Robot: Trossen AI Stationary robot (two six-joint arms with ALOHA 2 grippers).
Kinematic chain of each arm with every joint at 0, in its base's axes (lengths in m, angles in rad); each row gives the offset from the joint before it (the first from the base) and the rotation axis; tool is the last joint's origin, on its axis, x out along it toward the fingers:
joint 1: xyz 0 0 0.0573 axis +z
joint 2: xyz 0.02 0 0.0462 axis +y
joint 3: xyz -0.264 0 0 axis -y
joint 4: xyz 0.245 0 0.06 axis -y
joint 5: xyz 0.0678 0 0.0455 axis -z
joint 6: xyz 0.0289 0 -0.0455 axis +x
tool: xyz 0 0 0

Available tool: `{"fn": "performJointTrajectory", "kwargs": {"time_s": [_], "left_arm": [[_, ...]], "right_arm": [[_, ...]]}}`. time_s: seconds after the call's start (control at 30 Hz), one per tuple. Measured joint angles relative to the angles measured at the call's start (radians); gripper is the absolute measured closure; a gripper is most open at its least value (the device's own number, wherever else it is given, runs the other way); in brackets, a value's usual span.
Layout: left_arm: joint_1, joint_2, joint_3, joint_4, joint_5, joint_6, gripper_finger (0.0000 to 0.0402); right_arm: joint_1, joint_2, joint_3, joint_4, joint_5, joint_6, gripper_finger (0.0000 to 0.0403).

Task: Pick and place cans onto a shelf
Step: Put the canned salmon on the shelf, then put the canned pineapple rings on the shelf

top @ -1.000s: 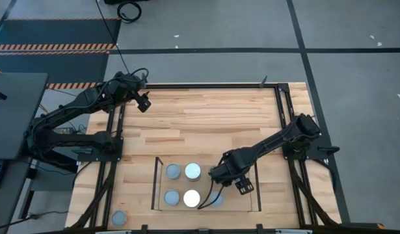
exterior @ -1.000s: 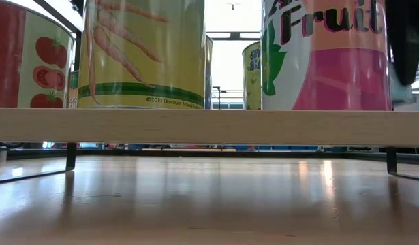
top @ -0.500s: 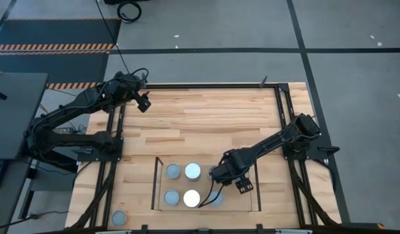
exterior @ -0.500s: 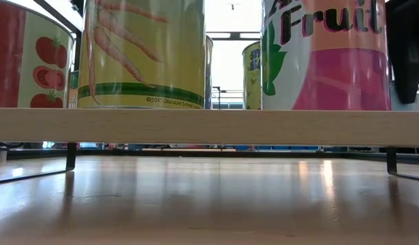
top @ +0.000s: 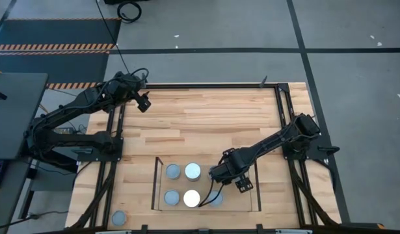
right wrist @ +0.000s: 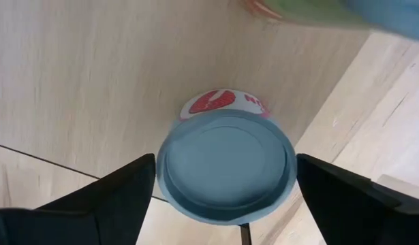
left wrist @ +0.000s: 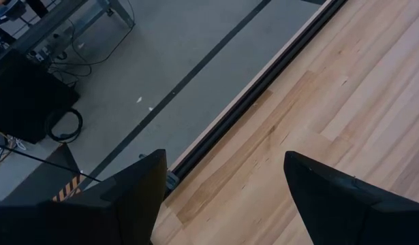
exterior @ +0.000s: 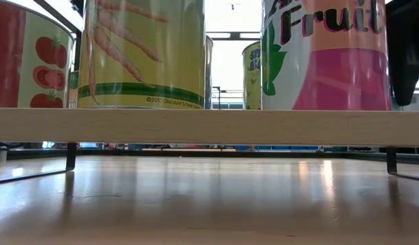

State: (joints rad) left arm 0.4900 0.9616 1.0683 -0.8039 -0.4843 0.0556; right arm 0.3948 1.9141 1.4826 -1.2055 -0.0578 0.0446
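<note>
The shelf (top: pixel 252 195) stands at the table's near middle, and its front edge fills the low view (exterior: pixel 209 127). Several cans stand upright on it: four in the far row (top: pixel 173 171), (top: pixel 193 171) and three in the near row, shown in the low view as tomato (exterior: pixel 25 61), carrot (exterior: pixel 144 54) and fruit (exterior: pixel 325 54). My right gripper (top: pixel 216 188) is open around the can at the right end of the far row, one finger on each side of its blue top. My left gripper (top: pixel 143 103) is open and empty over the table's far left (left wrist: pixel 224 156). My right gripper comes at the can from above, pointing down. Its open fingers (right wrist: pixel 127 190) stand on either side of the can's blue top rim (right wrist: pixel 168 170). I cannot tell whether they touch it. The can stands upright on the shelf.
One more can (top: pixel 120 218) stands on the table's near left corner, outside the shelf. Dark metal frame rails (top: pixel 281 123) run along the table's left and right sides. Bare wooden tabletop (top: pixel 206 123) lies between the shelf and the far edge.
In the low view, the dark finger of my right gripper to the right of the fruit can reaches lower beside the can than a second ago. The cans have stayed where they were.
</note>
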Motion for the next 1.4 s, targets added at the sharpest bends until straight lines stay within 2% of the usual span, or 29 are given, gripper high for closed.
{"fn": "performJointTrajectory", "kwargs": {"time_s": [0.2,0.37,0.6,0.77,0.87,0.97,1.13,1.23,1.4], "left_arm": [[0.0,0.0,0.0,0.0,0.0,0.0,0.0102],[0.0,0.0,0.0,0.0,0.0,0.0,0.0102],[0.0,0.0,0.0,0.0,0.0,0.0,0.0102],[0.0,0.0,0.0,0.0,0.0,0.0,0.0102],[0.0,0.0,0.0,0.0,0.0,0.0,0.0102],[0.0,0.0,0.0,0.0,0.0,0.0,0.0102],[0.0,0.0,0.0,0.008,0.0,-0.003,0.0102],[0.0,0.0,0.0,0.03,0.018,-0.083,0.0102],[0.0,0.0,0.0,0.103,0.097,-0.393,0.0102]], "right_arm": [[0.001,-0.003,0.012,-0.015,-0.019,0.021,0.0046],[0.0,-0.003,0.085,-0.028,-0.022,0.064,0.0046],[-0.004,-0.003,0.295,-0.2,0.043,0.14,0.0047],[-0.024,-0.004,0.518,-0.345,0.16,0.191,0.0057],[-0.046,-0.005,0.63,-0.346,0.223,0.199,0.0057],[-0.074,-0.005,0.704,-0.313,0.242,0.189,0.0057],[-0.119,-0.038,0.734,-0.24,0.244,0.128,0.0057],[-0.154,-0.079,0.734,-0.217,0.249,0.09,0.0057],[-0.238,-0.141,0.734,-0.179,0.289,0.0,0.0058]]}}
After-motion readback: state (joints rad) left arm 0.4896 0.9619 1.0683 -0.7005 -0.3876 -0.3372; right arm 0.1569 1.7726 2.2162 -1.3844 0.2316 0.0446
